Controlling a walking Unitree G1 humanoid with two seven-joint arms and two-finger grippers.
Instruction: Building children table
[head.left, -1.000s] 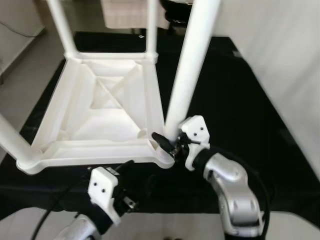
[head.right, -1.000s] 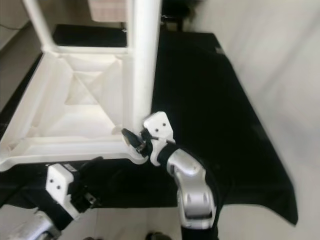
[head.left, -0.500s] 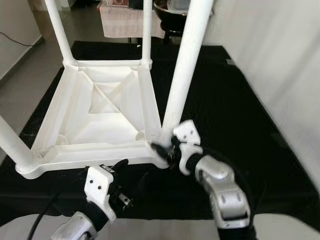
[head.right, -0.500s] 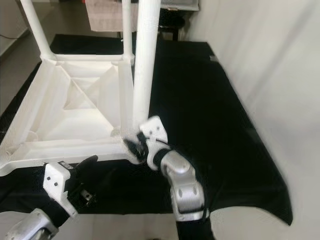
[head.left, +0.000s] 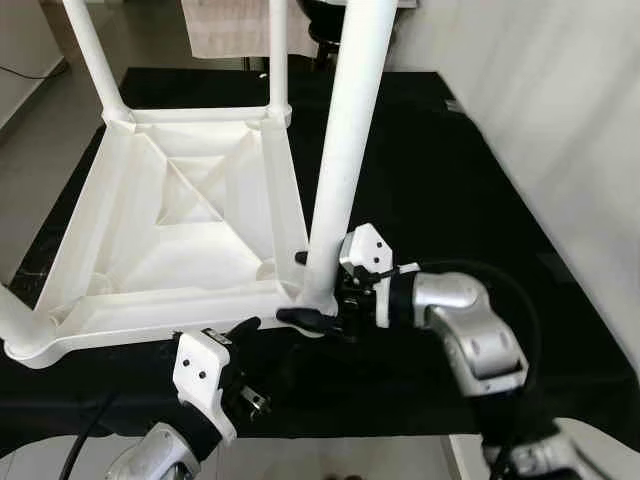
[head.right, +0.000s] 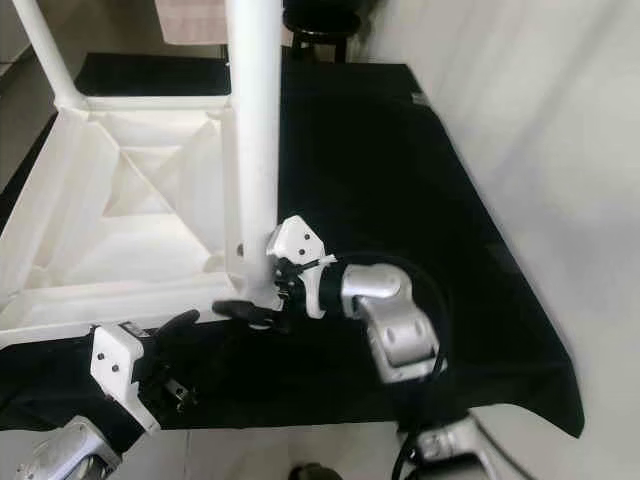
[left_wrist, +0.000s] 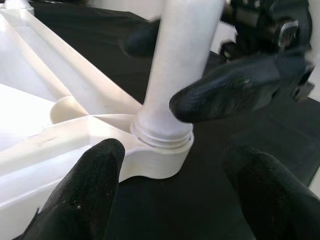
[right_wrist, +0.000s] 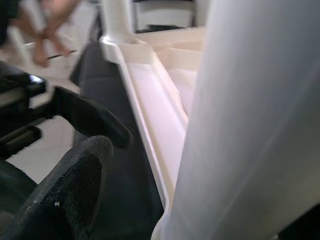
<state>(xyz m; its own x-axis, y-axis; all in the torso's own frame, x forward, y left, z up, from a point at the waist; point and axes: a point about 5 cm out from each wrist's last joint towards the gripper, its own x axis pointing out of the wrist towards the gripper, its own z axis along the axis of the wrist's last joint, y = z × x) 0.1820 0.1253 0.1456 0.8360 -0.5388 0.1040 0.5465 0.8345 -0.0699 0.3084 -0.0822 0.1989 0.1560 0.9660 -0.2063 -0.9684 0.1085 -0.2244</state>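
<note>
The right gripper (head.left: 303, 290) has its two black fingers spread around the base of the near leg (head.left: 338, 160), one finger on each side of the round white post just above its socket. In the left wrist view one finger (left_wrist: 235, 95) lies against the front of the post and the other shows behind it, so the post sits between them; whether they press it tightly cannot be told. The silver right arm (head.left: 468, 320) bends in from the robot's right, level with the socket.

That leg stands nearly upright in the corner socket (left_wrist: 162, 145) of the table top (head.left: 190, 225), which lies upside down, ribbed underside up, on a black cloth (head.left: 450, 180). Two more legs (head.left: 92, 60) rise from the far corners, and another shows at the near left corner.

The left gripper (left_wrist: 170, 195) hangs just below and in front of the same corner, fingers wide apart and holding nothing, aimed at the socket without touching it. Its white wrist housing (head.left: 200, 372) sits over the near edge of the cloth.

Beyond the cloth is pale floor (head.left: 30, 110). In the right wrist view a person's bare legs (right_wrist: 47, 35) stand in the blurred distance.
</note>
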